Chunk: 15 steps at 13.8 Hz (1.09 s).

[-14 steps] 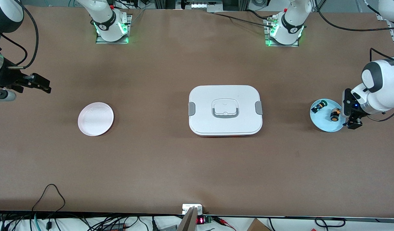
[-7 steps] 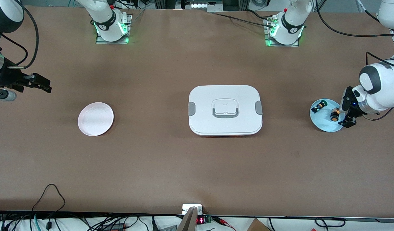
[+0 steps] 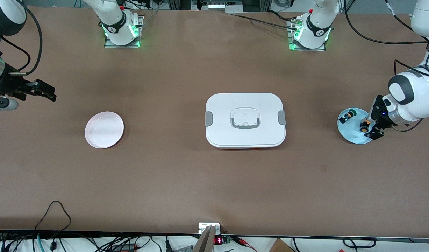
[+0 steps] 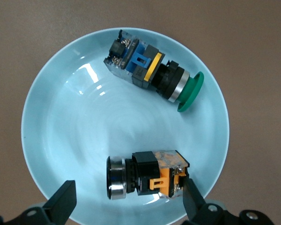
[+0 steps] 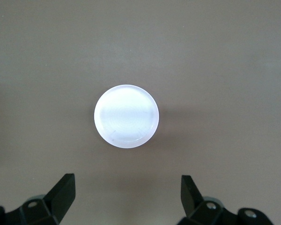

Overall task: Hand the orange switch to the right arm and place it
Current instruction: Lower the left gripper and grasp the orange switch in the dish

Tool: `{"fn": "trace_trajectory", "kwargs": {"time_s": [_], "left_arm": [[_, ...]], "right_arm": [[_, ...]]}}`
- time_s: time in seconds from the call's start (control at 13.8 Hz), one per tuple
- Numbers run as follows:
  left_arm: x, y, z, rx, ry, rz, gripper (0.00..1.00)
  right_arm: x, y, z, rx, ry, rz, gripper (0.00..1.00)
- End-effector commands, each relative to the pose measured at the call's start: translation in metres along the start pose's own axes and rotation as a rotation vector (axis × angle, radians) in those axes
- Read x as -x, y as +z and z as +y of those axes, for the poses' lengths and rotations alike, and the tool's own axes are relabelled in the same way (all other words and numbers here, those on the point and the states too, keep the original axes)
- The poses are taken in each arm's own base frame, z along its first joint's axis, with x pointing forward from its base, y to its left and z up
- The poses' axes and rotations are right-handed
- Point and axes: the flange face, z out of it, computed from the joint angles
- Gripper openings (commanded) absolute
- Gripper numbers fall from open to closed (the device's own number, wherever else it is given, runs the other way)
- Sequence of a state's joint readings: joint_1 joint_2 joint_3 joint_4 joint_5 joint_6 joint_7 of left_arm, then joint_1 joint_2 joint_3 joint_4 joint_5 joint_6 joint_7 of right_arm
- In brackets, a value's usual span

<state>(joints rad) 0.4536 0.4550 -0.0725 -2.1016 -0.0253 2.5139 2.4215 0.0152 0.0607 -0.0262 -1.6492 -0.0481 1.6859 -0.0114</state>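
Since a second ago, the left gripper (image 3: pixel 374 130) has lowered over the blue plate (image 3: pixel 350 134), fingers spread, straddling the orange switch (image 4: pixel 147 176) lying on its side beside the green switch (image 4: pixel 152 70). Right gripper (image 3: pixel 43 91) waits, open, above the table near the white plate (image 3: pixel 104 129).

A white lidded container (image 3: pixel 245 120) with grey side latches sits mid-desk (image 3: pixel 186 182). A white plate (image 3: pixel 104 130) lies at its 9 o'clock — well apart. At 3 o'clock, a light-blue plate (image 3: pixel 350 136) carries a green-capped switch (image 3: pixel 347 116) — on its side.
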Motion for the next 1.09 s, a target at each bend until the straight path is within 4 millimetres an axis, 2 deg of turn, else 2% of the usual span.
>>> {"fn": "trace_trajectory", "kwargs": {"time_s": [0.0,0.22,0.51,0.65,0.87,1.01], "left_arm": [[0.001,0.003,0.001,-0.022,0.011,0.013,1.0],[0.001,0.012,0.003,-0.021,-0.004,0.03,1.0],[0.003,0.008,0.0,-0.025,-0.005,0.027,1.0],[0.004,0.003,-0.001,-0.027,-0.006,0.026,1.0],[0.009,-0.007,-0.007,-0.024,-0.004,0.032,1.0],[0.007,-0.006,-0.007,-0.02,-0.001,0.039,1.0]], "right_arm": [[-0.001,-0.004,-0.003,0.001,0.007,-0.006,1.0],[-0.001,-0.004,-0.004,-0.002,0.003,-0.006,1.0],[-0.002,-0.003,-0.003,-0.013,0.005,-0.008,1.0],[-0.002,-0.001,-0.006,-0.074,0.016,-0.014,1.0],[-0.009,0.015,-0.025,-0.241,0.026,-0.045,1.0],[-0.015,0.03,-0.035,-0.336,0.033,-0.07,1.0]]}}
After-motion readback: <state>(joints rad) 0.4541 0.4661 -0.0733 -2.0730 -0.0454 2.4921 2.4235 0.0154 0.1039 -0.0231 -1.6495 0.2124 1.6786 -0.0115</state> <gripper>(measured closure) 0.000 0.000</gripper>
